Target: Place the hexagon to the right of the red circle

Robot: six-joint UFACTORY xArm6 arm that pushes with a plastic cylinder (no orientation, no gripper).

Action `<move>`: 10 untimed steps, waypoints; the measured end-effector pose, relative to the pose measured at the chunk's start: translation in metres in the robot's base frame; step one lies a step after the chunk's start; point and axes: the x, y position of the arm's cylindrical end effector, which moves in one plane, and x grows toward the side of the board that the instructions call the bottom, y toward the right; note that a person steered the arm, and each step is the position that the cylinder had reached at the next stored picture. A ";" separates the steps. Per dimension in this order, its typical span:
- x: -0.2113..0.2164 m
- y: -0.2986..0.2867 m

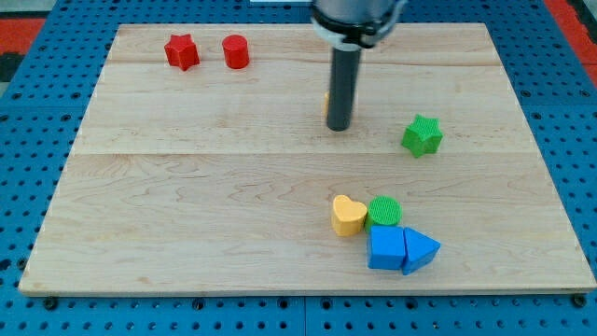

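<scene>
The red circle [235, 51] stands near the board's top left, with a red star [182, 51] to its left. My tip [339, 127] rests on the board right of centre, well to the right of and below the red circle. The yellow hexagon [327, 98] is almost fully hidden behind the rod; only a thin yellow sliver shows at the rod's left edge, just above the tip.
A green star [423, 135] lies to the right of the tip. Toward the view's bottom sit a yellow heart [348, 215], a green circle [384, 212], a blue square [385, 248] and a blue triangle [421, 248], bunched together.
</scene>
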 end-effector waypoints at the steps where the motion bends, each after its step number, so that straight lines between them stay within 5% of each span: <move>1: -0.019 -0.038; 4: -0.010 0.046; 8: -0.053 0.049; 10: -0.038 0.109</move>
